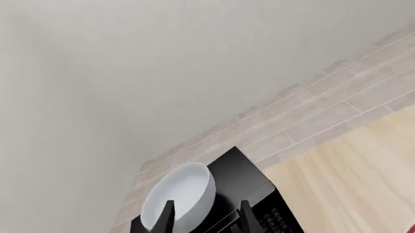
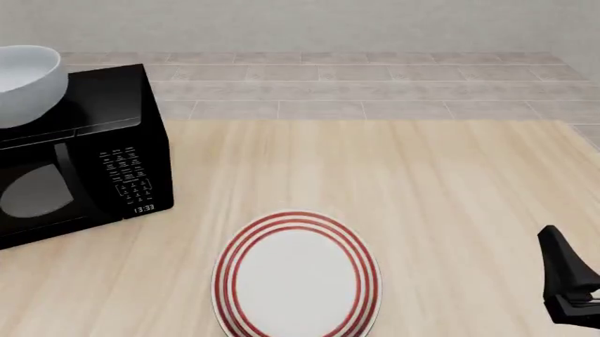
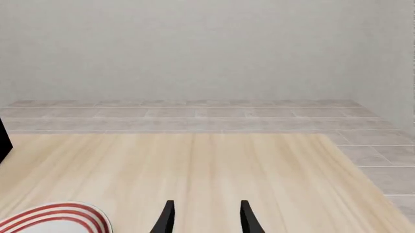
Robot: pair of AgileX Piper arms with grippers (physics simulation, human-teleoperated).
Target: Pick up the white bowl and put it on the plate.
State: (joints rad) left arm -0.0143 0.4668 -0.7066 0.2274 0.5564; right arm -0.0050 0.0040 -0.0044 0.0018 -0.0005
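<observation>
The white bowl (image 2: 27,83) stands on top of a black microwave (image 2: 89,158) at the far left of the wooden table (image 2: 422,182), near the microwave's left part. In the front view the bowl is cut by the picture's left edge. The plate (image 2: 297,275) with red rings lies flat on the table near the front edge, a little left of the middle, well apart from the microwave and from the bowl. Nothing lies on the plate.

The left gripper (image 1: 205,216) shows only in the left wrist view. Its two dark fingers stand apart and hold nothing; the bowl (image 1: 180,200) is seen behind them, on the microwave (image 1: 250,189), and I cannot tell if a finger touches it.

The right gripper (image 3: 205,217) is low at the right side of the table, its jaws spread and empty. The plate's rim (image 3: 61,213) shows beside it, not touching. In the front view only a dark part of this gripper (image 2: 567,284) appears at the right edge
</observation>
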